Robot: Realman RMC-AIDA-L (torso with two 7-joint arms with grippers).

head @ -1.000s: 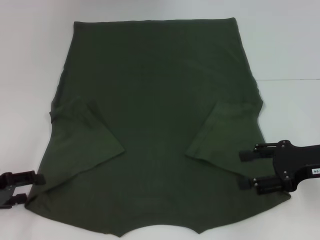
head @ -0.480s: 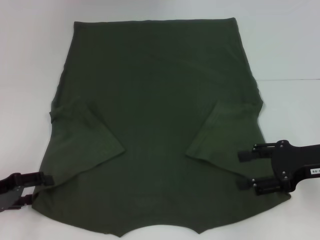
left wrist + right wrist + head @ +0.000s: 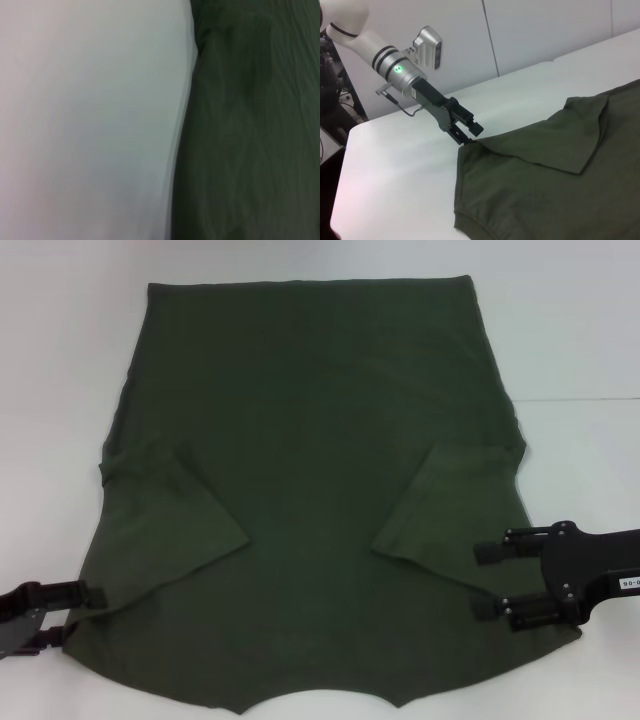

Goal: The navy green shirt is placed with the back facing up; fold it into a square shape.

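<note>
Olive fabric of the navy green shirt [image 3: 310, 490] lay flat across the white table [image 3: 60, 360], both sleeves already folded inward. The left gripper [image 3: 75, 602] and right gripper [image 3: 490, 580], jaws parted, sat at its near-corner edges; body folds remained.
</note>
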